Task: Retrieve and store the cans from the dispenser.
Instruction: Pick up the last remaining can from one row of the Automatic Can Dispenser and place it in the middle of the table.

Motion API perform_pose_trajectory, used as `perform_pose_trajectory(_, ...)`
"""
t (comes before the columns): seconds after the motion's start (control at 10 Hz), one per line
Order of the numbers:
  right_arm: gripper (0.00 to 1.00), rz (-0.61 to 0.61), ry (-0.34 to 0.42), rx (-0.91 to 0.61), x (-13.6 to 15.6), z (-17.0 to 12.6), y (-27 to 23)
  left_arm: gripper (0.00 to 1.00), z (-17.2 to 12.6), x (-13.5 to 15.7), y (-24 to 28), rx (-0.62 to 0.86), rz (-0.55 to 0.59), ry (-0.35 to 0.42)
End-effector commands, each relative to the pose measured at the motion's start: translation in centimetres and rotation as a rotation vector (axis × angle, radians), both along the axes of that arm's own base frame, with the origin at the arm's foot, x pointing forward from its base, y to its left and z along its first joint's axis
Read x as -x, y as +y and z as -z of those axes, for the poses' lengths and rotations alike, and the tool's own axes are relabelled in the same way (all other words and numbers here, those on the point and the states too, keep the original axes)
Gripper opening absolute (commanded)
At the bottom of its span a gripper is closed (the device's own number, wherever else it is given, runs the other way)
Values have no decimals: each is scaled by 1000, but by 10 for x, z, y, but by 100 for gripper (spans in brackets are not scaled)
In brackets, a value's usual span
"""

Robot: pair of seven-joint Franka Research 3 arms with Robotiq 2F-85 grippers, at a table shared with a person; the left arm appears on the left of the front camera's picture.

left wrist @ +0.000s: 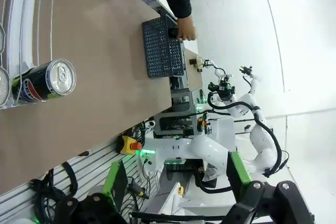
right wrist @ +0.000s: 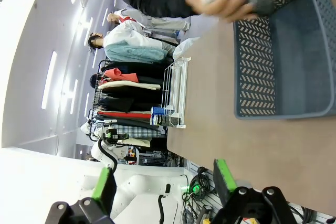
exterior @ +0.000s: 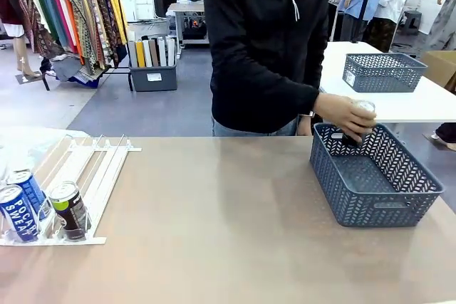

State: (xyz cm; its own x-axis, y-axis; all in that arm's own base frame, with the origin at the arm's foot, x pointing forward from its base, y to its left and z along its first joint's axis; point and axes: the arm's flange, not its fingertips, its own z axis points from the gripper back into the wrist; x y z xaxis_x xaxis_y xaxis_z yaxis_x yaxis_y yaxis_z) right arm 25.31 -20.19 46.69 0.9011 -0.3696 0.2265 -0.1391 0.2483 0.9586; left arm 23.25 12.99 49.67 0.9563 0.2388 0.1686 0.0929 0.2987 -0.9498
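Watching — left gripper [left wrist: 177, 177] and right gripper [right wrist: 164, 178] wide, empty | hand [exterior: 345, 115] lowers can [exterior: 365, 107] into basket [exterior: 370, 204] ahead of right gripper | I'd stay clear.

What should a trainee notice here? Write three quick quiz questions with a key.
1. True or false: the person's hand holds a can over the basket.
2. The dispenser sits at the table's: A) robot's left, B) robot's right, C) middle?
3. Fill in: the left fingers stand ___, gripping nothing.
Key: 1 true; 2 A; 3 open.
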Motion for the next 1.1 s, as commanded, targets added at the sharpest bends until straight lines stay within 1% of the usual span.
perform_pose_trajectory(0.0, 100, -1, -16, -13, 0, -3, -1, 100, 0, 2, 2, 11, 3, -27)
perform_pose_trajectory(0.6, 100, -1, -16, -13, 0, -3, -1, 100, 0, 2, 2, 11, 3, -27)
perform_pose_trajectory(0.7, 100, -1, -16, -13, 0, -3, -1, 100, 0, 3, 2, -1, -7, 0)
perform_pose_trajectory(0.8, 100, -1, -16, -13, 0, -3, -1, 100, -19, -13, -33, -278, 105, -9)
perform_pose_trajectory(0.9, 100, -1, -16, -13, 0, -3, -1, 100, -29, -30, -61, -595, 142, 21)
perform_pose_trajectory(1.0, 100, -1, -16, -13, 0, -3, -1, 100, -37, -42, -87, -883, 203, -13)
